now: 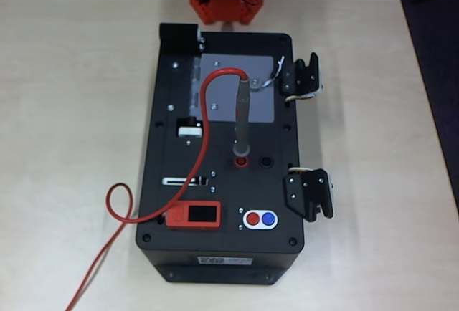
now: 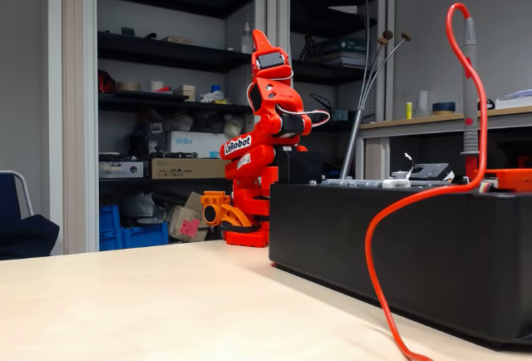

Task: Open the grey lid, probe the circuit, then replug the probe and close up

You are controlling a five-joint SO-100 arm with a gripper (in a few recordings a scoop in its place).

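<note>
Grey metal is what I'm reading first: the grey lid [image 1: 237, 87] is lying flat and shut on the far half of the black box [image 1: 222, 254], its edges sitting flush inside the box's top panel. Crossing its near edge in the overhead view, the probe [image 1: 242, 121] is standing upright, its lower end sitting in the red socket [image 1: 240, 160] just beside a dark socket [image 1: 267, 161]. I'm seeing the same probe [image 2: 470, 95] rising straight above the box in the fixed view.

The red cable [image 1: 203, 121] is arching from the probe's top, running down the panel to the red unit [image 1: 195, 216] with its dark screen, then spilling over the box's left edge, looping on the table [image 1: 64, 110] and trailing off the bottom of the overhead picture. Beside the red unit, a red and a blue button [image 1: 259, 218] are sitting side by side.

Two black latches [image 1: 301, 78] are hanging off the box's right edge, one far, one near. Wide bare tabletop is lying open on both sides of the box.

The arm [image 2: 259, 140] is sitting folded up behind the box's far end, well apart from the lid and probe. Its gripper [image 2: 264, 45] is pointing upward, holding nothing that I can see; whether its fingers are spread or pressed together, I cannot tell.
</note>
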